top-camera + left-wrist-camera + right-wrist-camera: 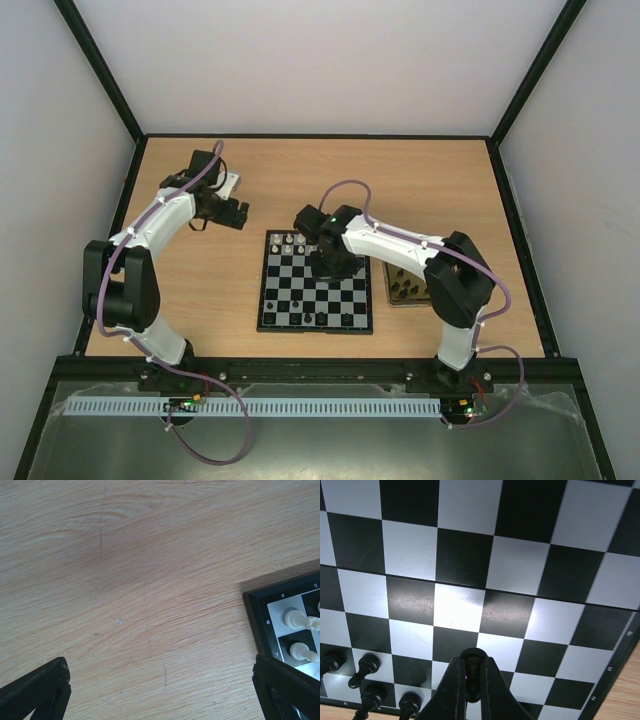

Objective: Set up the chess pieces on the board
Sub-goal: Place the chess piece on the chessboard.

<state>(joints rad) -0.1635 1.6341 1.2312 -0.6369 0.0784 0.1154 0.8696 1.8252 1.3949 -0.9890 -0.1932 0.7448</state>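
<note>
The right claw [472, 672] is sitting low over the board [290, 285], and its two fingers are pressing together on a single black piece [472, 659]. The round base of that piece is showing just beyond the fingertips in the right wrist view. The grip is hanging over the squares near the board's right side, close to the edge where the other black pieces [367, 667] are standing in a cluster down at the lower left of that view.

From above, the board is lying in the middle of the worktop [215, 300]. The right arm is stretching across its far right part. White pieces [290, 240] are lining the far row and dark ones are showing along the near row. A gold tray [400, 288] is peeking out just beside the board's right edge, mostly under the right arm.

Over on the other side, the left claw [160, 680] is hovering off the board's far left corner. Its fingers [40, 690] are spreading wide with only bare wood between them. Its camera is catching that corner of the board, with two white pieces on it.
</note>
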